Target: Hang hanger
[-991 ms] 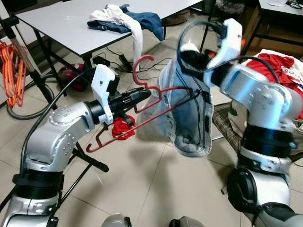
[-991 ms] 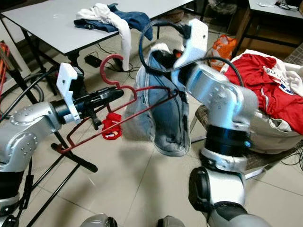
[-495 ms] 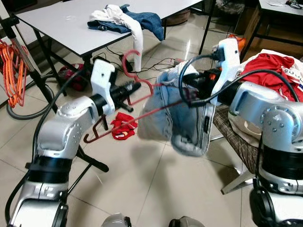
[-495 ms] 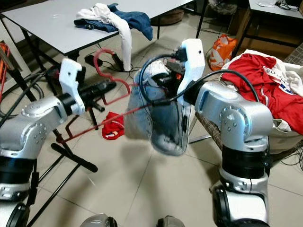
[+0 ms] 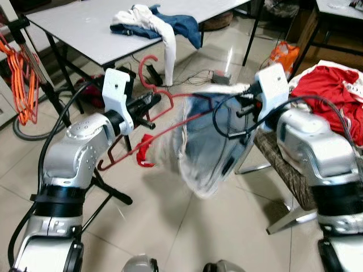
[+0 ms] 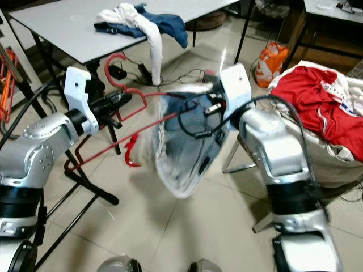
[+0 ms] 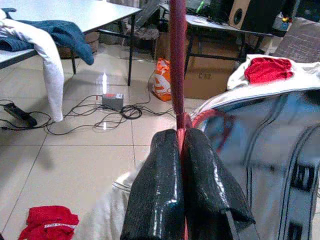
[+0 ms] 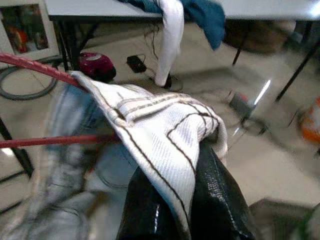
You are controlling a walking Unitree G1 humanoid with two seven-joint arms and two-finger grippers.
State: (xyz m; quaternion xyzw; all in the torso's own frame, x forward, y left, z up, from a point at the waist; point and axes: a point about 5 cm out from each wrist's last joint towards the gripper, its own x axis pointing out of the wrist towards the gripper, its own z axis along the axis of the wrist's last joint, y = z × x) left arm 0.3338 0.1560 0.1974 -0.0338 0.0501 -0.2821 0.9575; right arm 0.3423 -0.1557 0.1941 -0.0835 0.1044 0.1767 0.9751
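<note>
Hanging in mid-air between the two arms, the dark red plastic hanger (image 5: 148,116) sits tilted, hook up and toward the far left, its lower bar slanting down to the near left. The left gripper (image 7: 181,145) has its two black fingers pressed together on the hanger's neck just below the hook, so that one is clamped firm. On the hanger's right end, a pale blue-and-white striped garment (image 6: 184,150) droops in a blurred bag shape over the tiled floor (image 5: 187,232). The right gripper (image 8: 187,190) is pinched tight on the white hem of that garment, cloth folded over its fingers, with the red bar of the hanger running just beyond.

Beneath the hanger on the floor lies a small crumpled red cloth (image 5: 144,156). Farther off to the left stands a grey table (image 5: 85,31) carrying a heap of blue and white clothes (image 5: 159,22), one white sleeve dangling over its edge. Black cables and a power strip (image 7: 15,114) trail on the tiles under it. At the far left edge, orange hangers hang from a black stand. On the right a basket piled with red and white laundry (image 6: 317,107) sits close beside the right arm, and an orange bag (image 6: 267,59) rests farther back
</note>
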